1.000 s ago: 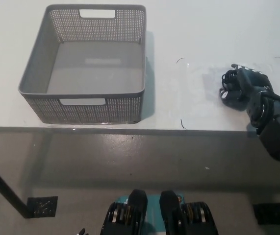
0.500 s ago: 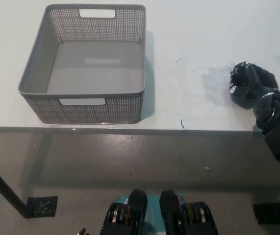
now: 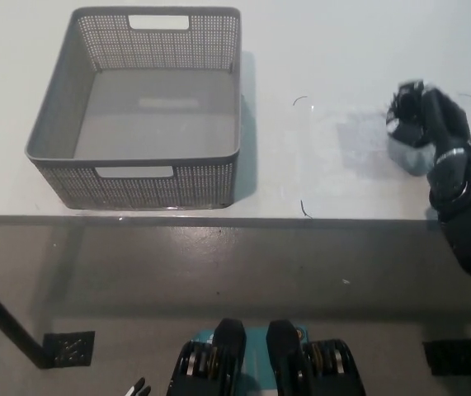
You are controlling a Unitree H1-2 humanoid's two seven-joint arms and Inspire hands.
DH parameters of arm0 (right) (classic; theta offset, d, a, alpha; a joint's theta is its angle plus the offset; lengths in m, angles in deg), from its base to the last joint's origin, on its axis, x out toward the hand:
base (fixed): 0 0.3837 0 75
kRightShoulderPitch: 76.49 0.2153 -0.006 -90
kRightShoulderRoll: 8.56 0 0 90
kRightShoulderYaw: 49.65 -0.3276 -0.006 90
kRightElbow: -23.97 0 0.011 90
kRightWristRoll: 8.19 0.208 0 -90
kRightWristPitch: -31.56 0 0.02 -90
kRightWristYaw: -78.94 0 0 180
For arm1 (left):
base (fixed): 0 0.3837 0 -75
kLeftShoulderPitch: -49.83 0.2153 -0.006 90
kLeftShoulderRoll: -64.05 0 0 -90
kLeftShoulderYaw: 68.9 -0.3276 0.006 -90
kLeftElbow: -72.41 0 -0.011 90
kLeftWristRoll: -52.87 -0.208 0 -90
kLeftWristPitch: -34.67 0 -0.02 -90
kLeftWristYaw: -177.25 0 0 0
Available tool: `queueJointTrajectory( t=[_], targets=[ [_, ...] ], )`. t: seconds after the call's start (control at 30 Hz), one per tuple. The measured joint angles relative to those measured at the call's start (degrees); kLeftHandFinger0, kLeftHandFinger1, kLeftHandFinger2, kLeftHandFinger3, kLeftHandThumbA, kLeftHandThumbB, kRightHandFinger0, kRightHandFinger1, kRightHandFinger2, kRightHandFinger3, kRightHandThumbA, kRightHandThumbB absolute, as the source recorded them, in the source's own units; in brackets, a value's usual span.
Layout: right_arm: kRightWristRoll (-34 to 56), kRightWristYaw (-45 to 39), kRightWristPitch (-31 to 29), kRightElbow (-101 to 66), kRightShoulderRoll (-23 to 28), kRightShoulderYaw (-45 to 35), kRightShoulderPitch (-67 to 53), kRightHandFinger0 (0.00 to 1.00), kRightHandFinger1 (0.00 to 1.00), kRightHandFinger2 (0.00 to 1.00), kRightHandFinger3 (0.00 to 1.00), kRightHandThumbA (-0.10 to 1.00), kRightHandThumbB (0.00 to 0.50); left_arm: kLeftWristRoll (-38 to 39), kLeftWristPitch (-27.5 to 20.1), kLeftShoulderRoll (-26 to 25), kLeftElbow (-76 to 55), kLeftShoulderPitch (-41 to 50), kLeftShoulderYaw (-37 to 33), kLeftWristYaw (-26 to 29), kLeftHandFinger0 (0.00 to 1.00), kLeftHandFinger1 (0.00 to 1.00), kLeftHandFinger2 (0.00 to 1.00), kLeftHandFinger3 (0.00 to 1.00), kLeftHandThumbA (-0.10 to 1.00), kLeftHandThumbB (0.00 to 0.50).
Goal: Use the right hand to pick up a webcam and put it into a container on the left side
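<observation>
The right hand (image 3: 433, 124) is over the right part of the white table (image 3: 326, 49), with its black arm coming up from the lower right corner. Its fingers are closed around the webcam (image 3: 404, 115), a small black thing which sticks out from the hand toward the left. A shadow lies on the table just under the hand, so the webcam seems lifted off the surface, but this is not fully clear. The webcam is blurred and half covered by the fingers, so I cannot tell which way its lens points or how its long axis lies.

Far to the left of the hand stands the container (image 3: 219, 169), a grey perforated basket with a cut-out handle in its near wall and another in its far wall. Nothing lies inside it. It stands well apart from the hand, close to the front edge of the table.

Between the hand and the container the table carries only a few thin dark marks (image 3: 303, 208), like short curved scratches. I can read no brand or writing anywhere.

Of the left hand (image 3: 136, 388) only a small white tip shows at the bottom edge, far below and to the left; whether it is open or closed I cannot tell.
</observation>
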Motion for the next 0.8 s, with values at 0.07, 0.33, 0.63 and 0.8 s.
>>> queueJointTrajectory(
  t=[0.07, 0.33, 0.63, 0.8],
  targets=[
    [0.30, 0.08, 0.06, -3.90, -0.16, -0.47, 0.00, 0.00, 0.45, 0.81, 0.86, -0.10, 0.182, 0.01, 0.00, 0.00, 0.01, -0.15, -0.01, 0.00, 1.00, 1.00, 1.00, 1.00, 1.00, 0.201],
    [0.24, -0.56, 2.53, -21.50, -2.18, -0.80, -1.32, 0.00, 0.39, 0.78, 0.90, -0.10, 0.177, 0.02, 0.01, 0.04, 0.27, -0.22, -0.01, -0.06, 1.00, 1.00, 1.00, 1.00, 1.00, 0.205],
    [0.07, -3.05, 6.99, -39.52, -5.52, -0.21, -3.05, 0.00, 0.34, 0.78, 0.93, -0.10, 0.169, -0.01, 0.01, 0.02, 0.77, -1.44, -0.13, -0.06, 1.00, 1.00, 1.00, 1.00, 1.00, 0.190],
    [-0.98, -5.03, 9.62, -47.04, -9.17, 2.33, -1.62, 0.00, 0.35, 0.78, 0.94, -0.10, 0.185, -0.20, 0.00, -0.02, 1.07, -2.52, -0.39, 0.00, 1.00, 1.00, 1.00, 1.00, 1.00, 0.203]
  ],
)
